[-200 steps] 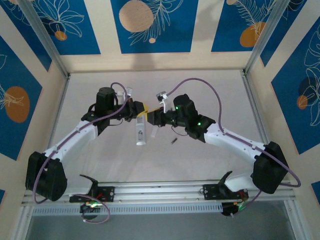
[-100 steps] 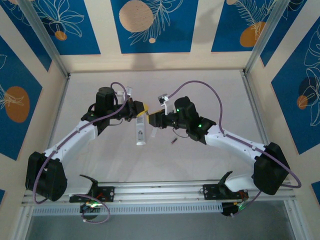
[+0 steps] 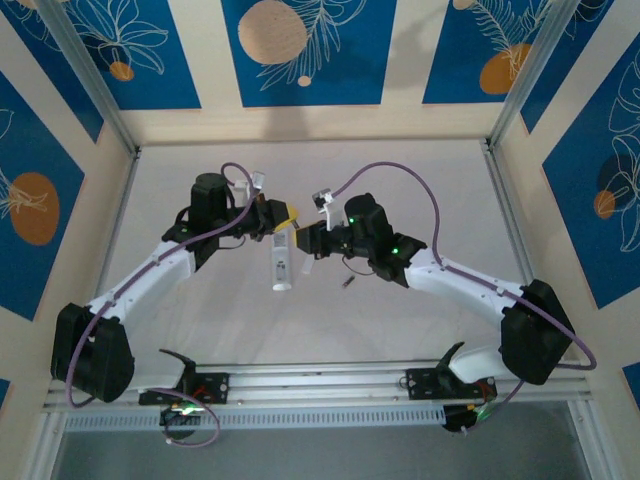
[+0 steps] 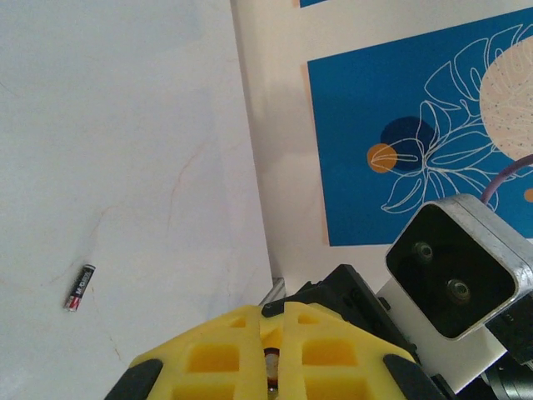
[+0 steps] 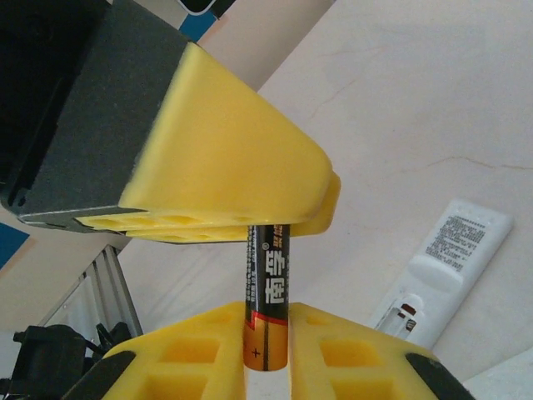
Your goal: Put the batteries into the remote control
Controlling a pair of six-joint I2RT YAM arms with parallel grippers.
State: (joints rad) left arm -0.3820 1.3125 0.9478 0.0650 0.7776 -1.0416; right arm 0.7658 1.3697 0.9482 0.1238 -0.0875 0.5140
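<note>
The right gripper had held its place since a second ago, and its jaws had narrowed. Its yellow fingers were on both sides of the battery, not yet gripping its lower end, and the end marked with a plus sat deepest between them. Directly past those fingertips, the left gripper was clamped tight, its own yellow fingers pinching the far end of that same battery. So the battery stood straight between the two, with only the left gripper holding it so far!

Just beyond the right gripper and off to its side, the remote control lay flat on the white table, printed back facing up. Its battery bay was open at the end nearer the fingers. From overhead, it lay just below the meeting grippers, toward the arm bases. Farther out, a second battery lay loose on the table, well apart from the left gripper and on the right arm's side of the remote control.
</note>
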